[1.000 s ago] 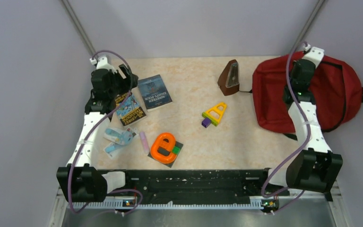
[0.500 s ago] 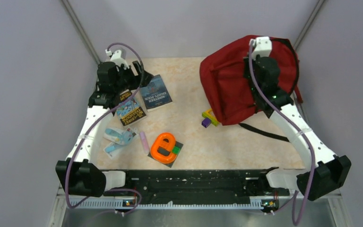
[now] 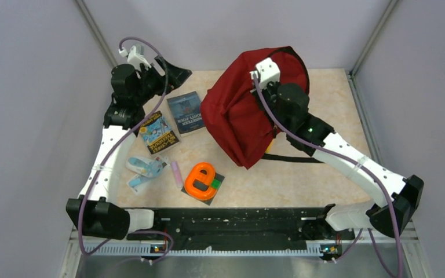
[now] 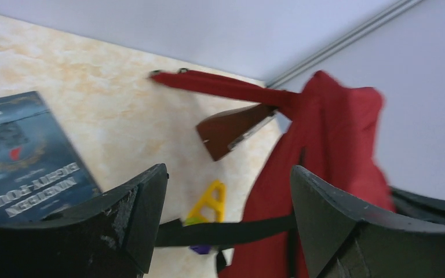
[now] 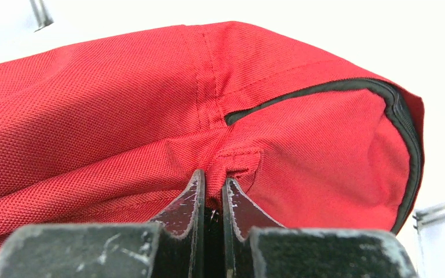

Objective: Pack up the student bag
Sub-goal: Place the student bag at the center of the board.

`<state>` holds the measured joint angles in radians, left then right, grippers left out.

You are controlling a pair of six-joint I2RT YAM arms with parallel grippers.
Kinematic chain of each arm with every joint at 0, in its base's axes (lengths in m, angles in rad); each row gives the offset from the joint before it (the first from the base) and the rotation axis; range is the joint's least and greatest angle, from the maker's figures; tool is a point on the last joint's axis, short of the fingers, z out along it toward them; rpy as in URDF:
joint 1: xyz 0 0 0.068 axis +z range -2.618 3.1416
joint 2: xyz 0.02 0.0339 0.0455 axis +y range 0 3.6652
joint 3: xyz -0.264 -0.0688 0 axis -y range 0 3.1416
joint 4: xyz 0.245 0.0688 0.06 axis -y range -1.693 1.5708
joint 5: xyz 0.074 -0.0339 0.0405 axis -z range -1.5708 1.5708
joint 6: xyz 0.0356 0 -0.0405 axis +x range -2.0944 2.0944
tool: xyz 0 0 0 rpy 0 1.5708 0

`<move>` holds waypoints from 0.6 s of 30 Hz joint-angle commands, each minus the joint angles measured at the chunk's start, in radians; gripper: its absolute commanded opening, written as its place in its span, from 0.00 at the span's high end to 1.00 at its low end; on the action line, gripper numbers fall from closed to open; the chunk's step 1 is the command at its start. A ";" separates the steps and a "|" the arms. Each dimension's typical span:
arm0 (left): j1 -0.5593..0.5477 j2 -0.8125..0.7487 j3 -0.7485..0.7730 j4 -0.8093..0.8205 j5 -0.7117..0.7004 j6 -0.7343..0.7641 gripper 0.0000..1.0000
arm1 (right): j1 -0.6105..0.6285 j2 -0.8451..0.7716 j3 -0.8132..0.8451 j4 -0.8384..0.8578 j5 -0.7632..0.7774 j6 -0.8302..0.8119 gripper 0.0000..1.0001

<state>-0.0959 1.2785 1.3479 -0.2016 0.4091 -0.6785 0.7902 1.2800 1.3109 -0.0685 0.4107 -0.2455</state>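
Observation:
The student bag (image 3: 237,119), dark red with black zippers, hangs in the air over the middle of the table. My right gripper (image 5: 213,180) is shut on a red fabric loop at the bag's top seam. Red cloth fills the right wrist view. My left gripper (image 3: 177,72) stands open at the back left, above the table and apart from the bag. Between its fingers in the left wrist view I see the bag (image 4: 336,174), a black strap (image 4: 226,231) and nothing held.
Two books (image 3: 189,113) (image 3: 159,134) lie at the left. Nearer the front are an orange letter e (image 3: 201,179), a pink tube (image 3: 176,172) and a white-blue item (image 3: 145,168). A brown metronome (image 4: 232,130) and a yellow triangle toy (image 4: 208,202) sit behind the bag.
My right arm has lifted the bag off the table's right side and carried it left to the middle, hiding the metronome and yellow toy from above. My left gripper rose and turned toward the bag.

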 commanded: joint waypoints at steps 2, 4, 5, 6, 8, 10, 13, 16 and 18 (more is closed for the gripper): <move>-0.001 0.048 0.049 0.186 0.113 -0.208 0.18 | 0.030 0.006 0.001 0.109 -0.114 -0.055 1.00; -0.001 0.068 0.047 0.218 0.136 -0.225 0.18 | 0.035 0.018 -0.023 0.103 -0.172 -0.070 1.00; 0.000 0.081 0.048 0.221 0.150 -0.230 0.18 | 0.038 0.022 -0.034 0.097 -0.193 -0.070 1.00; -0.001 0.093 0.047 0.218 0.165 -0.239 0.18 | 0.038 0.028 -0.044 0.092 -0.212 -0.069 1.00; -0.001 0.131 0.047 0.215 0.215 -0.270 0.18 | 0.039 0.041 -0.071 0.091 -0.248 -0.066 1.00; -0.007 0.162 0.043 0.213 0.271 -0.300 0.18 | 0.040 0.054 -0.085 0.082 -0.288 -0.061 1.00; -0.027 0.190 0.036 0.170 0.305 -0.288 0.19 | 0.040 0.071 -0.090 0.081 -0.336 -0.052 1.00; -0.042 0.218 0.038 0.114 0.320 -0.262 0.19 | 0.049 0.087 -0.080 0.080 -0.350 -0.053 1.00; -0.044 0.246 0.039 0.097 0.352 -0.281 0.18 | 0.057 0.096 -0.075 0.076 -0.352 -0.064 1.00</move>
<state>-0.1284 1.5002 1.3621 -0.0898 0.6765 -0.9443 0.8185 1.3861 1.2022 -0.0784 0.1139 -0.2882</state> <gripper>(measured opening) 0.816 0.062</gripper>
